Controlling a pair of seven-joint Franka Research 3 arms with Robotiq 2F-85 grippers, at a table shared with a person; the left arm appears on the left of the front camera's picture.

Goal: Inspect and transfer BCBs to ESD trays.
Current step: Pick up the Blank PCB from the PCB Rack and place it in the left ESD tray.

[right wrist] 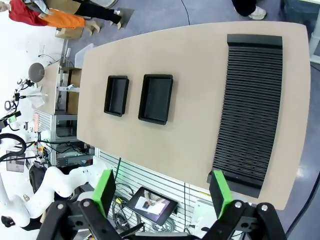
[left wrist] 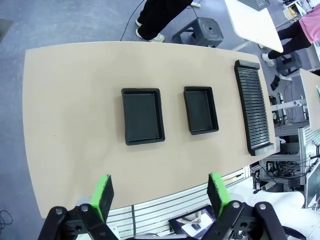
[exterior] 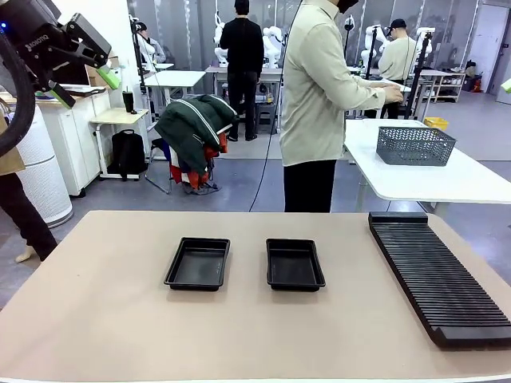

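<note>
Left gripper [left wrist: 160, 182]: in its own wrist view I see two black fingers with green pads [left wrist: 104, 192] rising from the bottom edge. The jaws stand wide apart and grip nothing. The arm looks down from high above the near edge of the broad tan tabletop [exterior: 104, 319]. In the front view this gripper hangs at the upper left, well above the table.

Right gripper [right wrist: 161, 182]: the same condition. The green pads [right wrist: 218, 187] are spread wide with nothing held, and the gripper sits high over the near edge on the right side.

Task items: I note two shallow glossy black rectangular trays with flared rims. The left black tray [exterior: 197, 262] and the right black tray [exterior: 295, 263] lie flat near the middle of the tabletop. They are side by side but not touching, each with its long sides running away from the robot.

A long black ribbed slotted rack [exterior: 439, 275] lies flat along the table's right side, well apart from the right tray.

Beyond the far edge a person in a pale shirt and dark trousers [exterior: 319, 96] stands turned toward a white side table [exterior: 447, 179], hands [exterior: 391, 94] raised over it. I cannot tell what, if anything, they hold. A grey mesh basket [exterior: 415, 145] sits on that side table.
</note>
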